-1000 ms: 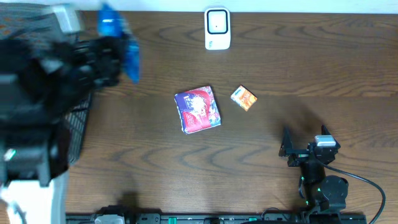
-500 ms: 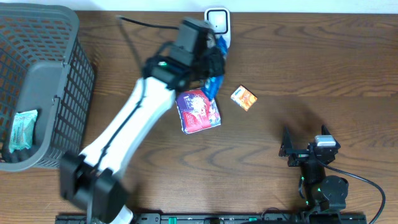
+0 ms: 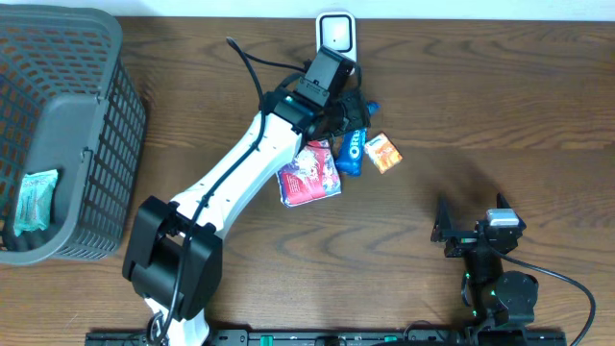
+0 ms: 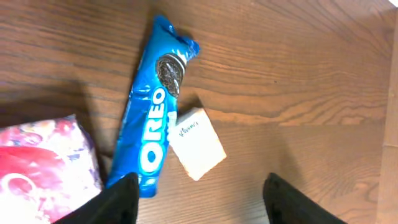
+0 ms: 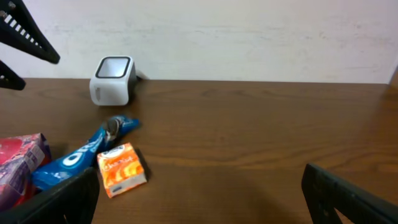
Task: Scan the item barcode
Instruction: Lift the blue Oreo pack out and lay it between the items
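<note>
Two pincers are in view, both spread wide and gripping nothing. The left pincer (image 4: pixel 199 202) hangs over the Oreo pack (image 4: pixel 152 118); the right pincer (image 5: pixel 199 199) sits low at the near right of the desk (image 3: pixel 500 106). Both wrist views cut the fingers off at the bottom edge. Overhead, the left arm's wrist body masks its fingertips and the pack's upper end.

The Oreo pack lies flat on the desk, logo up, between the pink snack bag (image 3: pixel 309 173) and the small orange box (image 3: pixel 378 152), with the box against its side. The bag is partly under the arm overhead and cropped in both wrist views. Writing on the box's pale face is too small to read.

The barcode scanner (image 3: pixel 336 36) stands at the desk's far edge, near the pack. The grey basket (image 3: pixel 96 115) at far left is cut by the frame, with a teal packet (image 3: pixel 31 202) inside. Bare wood runs right of the box and across to the right pincer.
</note>
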Motion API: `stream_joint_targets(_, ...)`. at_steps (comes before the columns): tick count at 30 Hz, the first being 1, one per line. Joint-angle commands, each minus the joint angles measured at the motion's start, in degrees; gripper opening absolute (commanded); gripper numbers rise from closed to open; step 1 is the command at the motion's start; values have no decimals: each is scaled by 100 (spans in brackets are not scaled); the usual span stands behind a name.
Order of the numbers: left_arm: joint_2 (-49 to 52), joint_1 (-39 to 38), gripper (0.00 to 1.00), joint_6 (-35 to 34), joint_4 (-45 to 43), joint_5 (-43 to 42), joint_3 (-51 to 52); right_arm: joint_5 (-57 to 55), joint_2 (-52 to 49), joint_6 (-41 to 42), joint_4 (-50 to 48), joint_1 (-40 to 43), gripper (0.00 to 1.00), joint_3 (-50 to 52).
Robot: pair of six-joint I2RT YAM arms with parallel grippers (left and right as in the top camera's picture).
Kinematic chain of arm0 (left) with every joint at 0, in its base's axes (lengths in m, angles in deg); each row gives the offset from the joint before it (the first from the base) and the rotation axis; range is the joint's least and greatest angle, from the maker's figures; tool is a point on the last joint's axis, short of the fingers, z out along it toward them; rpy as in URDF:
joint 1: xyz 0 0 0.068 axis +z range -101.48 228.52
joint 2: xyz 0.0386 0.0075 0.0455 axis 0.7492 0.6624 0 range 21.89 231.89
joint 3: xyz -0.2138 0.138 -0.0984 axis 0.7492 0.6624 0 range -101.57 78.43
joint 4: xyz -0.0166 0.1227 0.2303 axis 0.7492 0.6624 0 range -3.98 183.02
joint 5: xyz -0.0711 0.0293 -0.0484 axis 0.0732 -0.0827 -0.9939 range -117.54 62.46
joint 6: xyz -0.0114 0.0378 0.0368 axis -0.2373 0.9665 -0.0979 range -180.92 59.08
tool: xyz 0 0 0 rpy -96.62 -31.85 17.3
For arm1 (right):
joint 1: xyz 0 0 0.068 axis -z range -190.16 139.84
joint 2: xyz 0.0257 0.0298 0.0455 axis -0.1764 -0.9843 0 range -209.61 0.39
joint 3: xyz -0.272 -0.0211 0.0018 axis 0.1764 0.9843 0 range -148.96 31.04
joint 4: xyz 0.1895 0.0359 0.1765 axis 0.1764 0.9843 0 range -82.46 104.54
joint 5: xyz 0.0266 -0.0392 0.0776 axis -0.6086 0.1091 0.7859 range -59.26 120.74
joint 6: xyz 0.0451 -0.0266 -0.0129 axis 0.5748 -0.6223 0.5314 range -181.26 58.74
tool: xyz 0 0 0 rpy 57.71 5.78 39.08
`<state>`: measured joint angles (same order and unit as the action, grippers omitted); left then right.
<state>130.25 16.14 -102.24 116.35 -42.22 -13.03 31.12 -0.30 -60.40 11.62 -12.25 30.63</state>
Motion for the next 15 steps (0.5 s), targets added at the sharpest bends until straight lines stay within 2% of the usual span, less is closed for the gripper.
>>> stream_joint_targets(1,-566,358,65,470,22,59,-55,4,28,59,24,50,99,9)
stream_joint_targets(7,-1860,1569,65,1438,114,341,-90,2,28,59,24,50,99,9)
stream_joint_targets(11,-2688,2916,64,1615,684,1620,-90,4,28,59,24,50,99,9)
stream_joint_targets(15,-2979,4363,65,2059,1300,3130,-87,4,28,59,24,50,99,9)
